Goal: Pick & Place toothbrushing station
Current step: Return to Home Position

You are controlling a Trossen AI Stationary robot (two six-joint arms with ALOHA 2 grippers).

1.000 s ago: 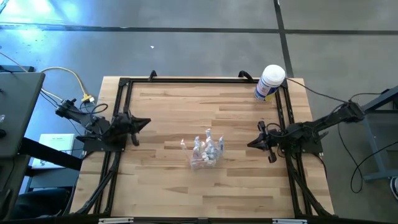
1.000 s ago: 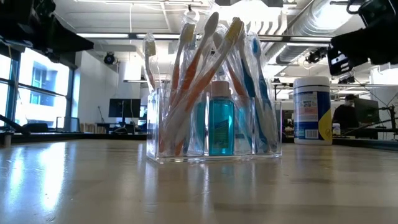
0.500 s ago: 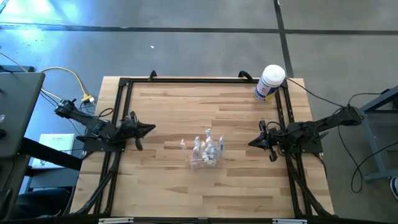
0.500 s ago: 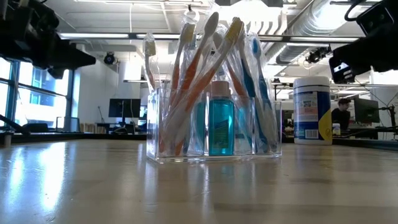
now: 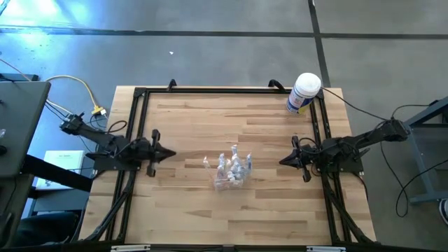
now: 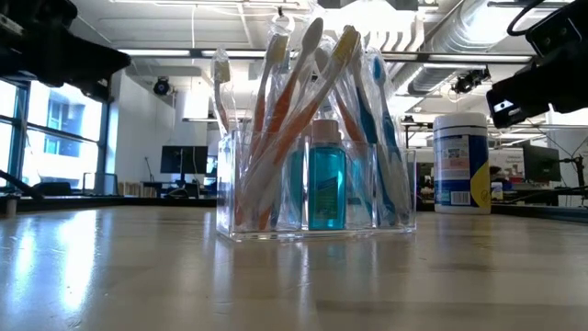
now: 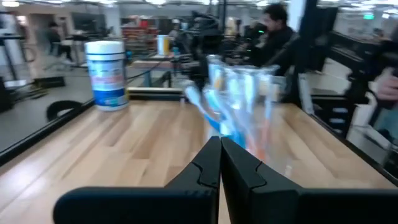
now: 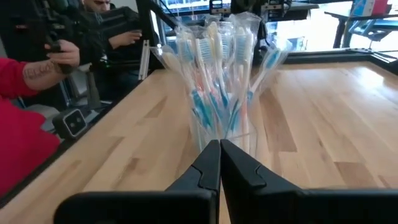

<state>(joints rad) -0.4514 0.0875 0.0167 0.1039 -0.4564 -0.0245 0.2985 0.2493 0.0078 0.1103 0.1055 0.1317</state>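
— What sort of place is this?
— A robotics lab or workshop: bare concrete floor, exposed ceiling ducts, a monitor, yellow cable beside the framed wooden tabletop.

The overhead shot is evenly lit, soft light on the wooden table with barely any shadows, just one blown-out patch of glare on the concrete floor in the far left corner. The table-level cam shoots straight into the ceiling lights and a bright window, so the arms go near-black while the toothbrushing station glows and the tabletop picks up a long sheen. The left wrist cam is smeared, with the station and white canister both soft, but the right wrist cam keeps the station crisp against blown-out windows.
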